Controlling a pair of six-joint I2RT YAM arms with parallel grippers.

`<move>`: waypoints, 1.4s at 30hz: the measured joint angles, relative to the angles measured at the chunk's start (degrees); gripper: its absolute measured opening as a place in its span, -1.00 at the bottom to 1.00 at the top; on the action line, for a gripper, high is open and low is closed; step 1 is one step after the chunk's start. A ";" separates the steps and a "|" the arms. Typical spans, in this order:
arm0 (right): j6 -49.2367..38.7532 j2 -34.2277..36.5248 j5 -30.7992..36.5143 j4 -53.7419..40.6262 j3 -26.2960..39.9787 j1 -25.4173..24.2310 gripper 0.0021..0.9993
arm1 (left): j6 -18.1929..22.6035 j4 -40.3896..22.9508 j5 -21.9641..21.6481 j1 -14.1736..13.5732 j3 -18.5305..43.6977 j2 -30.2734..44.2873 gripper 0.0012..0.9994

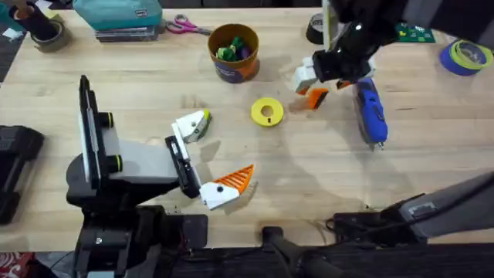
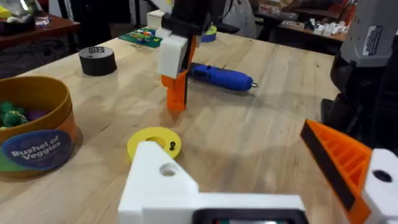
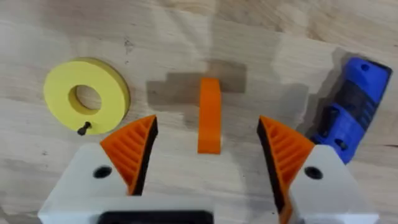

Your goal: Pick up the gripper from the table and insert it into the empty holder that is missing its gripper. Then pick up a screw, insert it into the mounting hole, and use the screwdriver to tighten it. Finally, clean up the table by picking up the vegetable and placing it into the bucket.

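Overhead view: the wood-grain table point(image 1: 309, 166) carries the bucket point(image 1: 233, 52), a yellow disc point(image 1: 267, 112) and the screwdriver point(image 1: 371, 113). The right gripper point(image 3: 208, 149) hovers over the loose orange gripper point(image 3: 209, 115), fingers apart, one either side of it. The left gripper point(image 1: 208, 158) rests low, fingers apart, one holder point(image 2: 163, 186) bare. Scissors point(image 1: 187, 27) and tape rolls point(image 1: 465, 56) line the far edge.

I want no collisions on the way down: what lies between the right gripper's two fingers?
In the right wrist view, the loose orange gripper lies on the table between the right gripper's open fingers.
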 joint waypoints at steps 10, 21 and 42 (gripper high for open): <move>0.07 2.97 0.00 1.94 -0.88 0.00 0.84 | 0.00 0.00 0.00 0.00 0.00 0.01 0.97; 0.23 2.99 -0.02 2.00 -1.86 0.00 0.02 | 0.00 0.01 -0.01 0.00 0.00 0.00 0.97; 0.48 -1.59 -0.21 -2.20 0.08 -0.15 -0.99 | 0.00 0.00 0.00 0.00 0.00 0.00 0.97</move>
